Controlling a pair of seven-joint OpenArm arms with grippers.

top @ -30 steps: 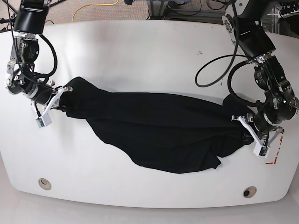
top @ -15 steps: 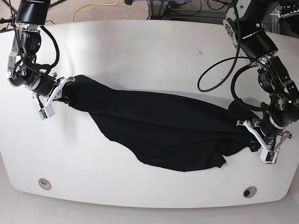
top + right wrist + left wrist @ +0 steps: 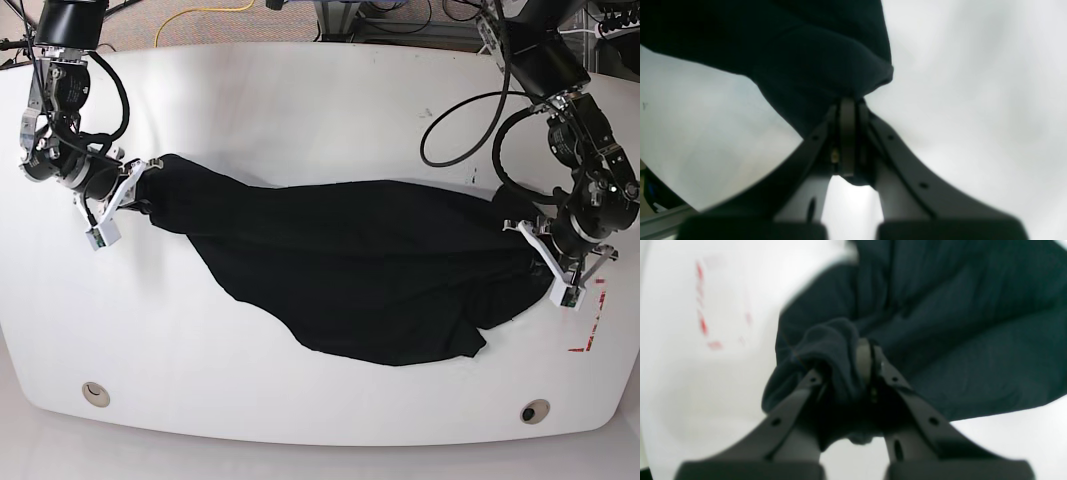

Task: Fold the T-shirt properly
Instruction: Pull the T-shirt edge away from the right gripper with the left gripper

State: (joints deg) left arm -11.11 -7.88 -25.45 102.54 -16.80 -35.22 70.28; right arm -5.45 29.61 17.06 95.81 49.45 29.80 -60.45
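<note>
Robotics lab bench: white rounded table with red tape marks, two cabled robot arms mounted at its far edge, yellow cable on carpeted floor, equipment racks behind.

T-shirt: black matt soft cloth, creased. Table: smooth white surface, faint sheen. 2 grippers, left gripper and right gripper: dark matt plastic fingers, smooth.

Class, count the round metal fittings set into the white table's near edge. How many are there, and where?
2. One fitting sits near the table's front left corner in the base view, the other near its front right corner. The black T-shirt may hide others.
</note>
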